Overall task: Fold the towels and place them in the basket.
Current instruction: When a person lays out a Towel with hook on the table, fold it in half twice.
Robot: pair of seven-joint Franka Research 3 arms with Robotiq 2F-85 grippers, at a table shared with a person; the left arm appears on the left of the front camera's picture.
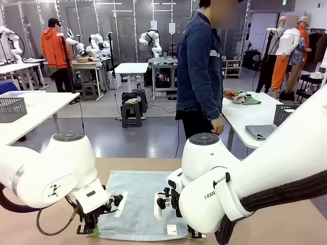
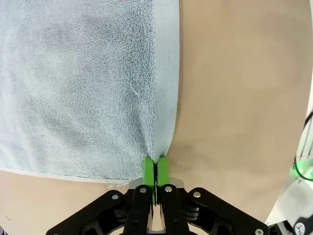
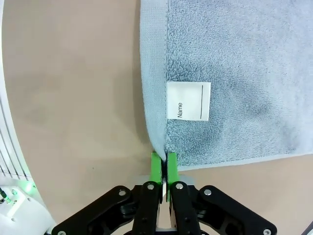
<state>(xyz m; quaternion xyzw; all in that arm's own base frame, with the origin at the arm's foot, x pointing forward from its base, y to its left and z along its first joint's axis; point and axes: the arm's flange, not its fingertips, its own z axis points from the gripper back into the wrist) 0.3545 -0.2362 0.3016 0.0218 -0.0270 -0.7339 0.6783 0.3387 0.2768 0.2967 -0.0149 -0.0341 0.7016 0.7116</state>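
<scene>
One pale blue-grey towel [image 1: 135, 199] lies flat on the desk [image 2: 234, 98]. The left claw [image 2: 156, 169] and right claw [image 3: 164, 164], lowered, each pinch tight on a near corner.

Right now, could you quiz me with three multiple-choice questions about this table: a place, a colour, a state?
1. The white label sits: A) mid-towel B) by the corner the right gripper holds C) on bare table.
2. The towel is: A) pale blue B) red C) yellow.
3. The left gripper is: A) open B) holding a basket C) shut on a towel corner.
Answers: B, the label lies close beside that grip; A, blue terry throughout; C, its jaws pinch the towel's edge.
</scene>
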